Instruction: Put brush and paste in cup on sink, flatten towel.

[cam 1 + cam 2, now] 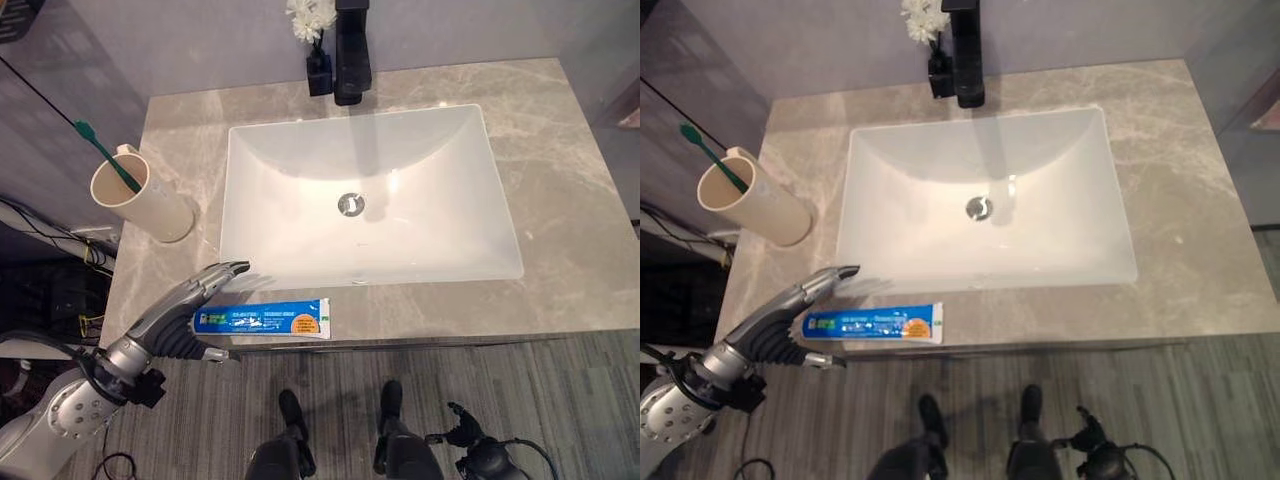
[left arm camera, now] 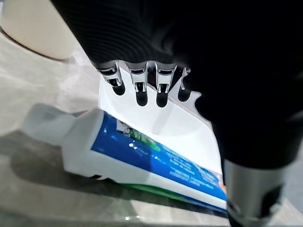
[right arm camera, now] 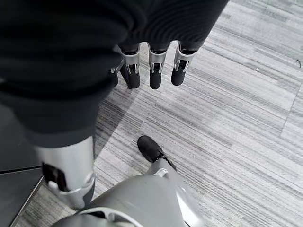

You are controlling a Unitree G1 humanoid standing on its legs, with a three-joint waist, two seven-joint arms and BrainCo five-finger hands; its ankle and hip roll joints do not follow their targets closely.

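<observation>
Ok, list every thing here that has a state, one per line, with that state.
toothbrush: standing tilted in the cup, head up
cup: on the counter, upright, holds the brush
toothpaste tube: flat on the counter's front edge, capped, not in the cup
left hand: open, above the tube's cap end
right hand: open, over the floor
sink: dry

A grey marbled countertop [image 1: 560,190] carries a white rectangular sink basin [image 1: 370,195] set into its middle. At its left end stands a cream cup [image 1: 140,195] with a green toothbrush [image 1: 105,155] leaning in it, and a blue and white toothpaste tube [image 1: 262,319] lies flat along the front edge, just before the basin. At the back edge, behind the basin, stand a black faucet [image 1: 351,50] and, just beside it, a small black vase of white flowers [image 1: 315,40].
</observation>
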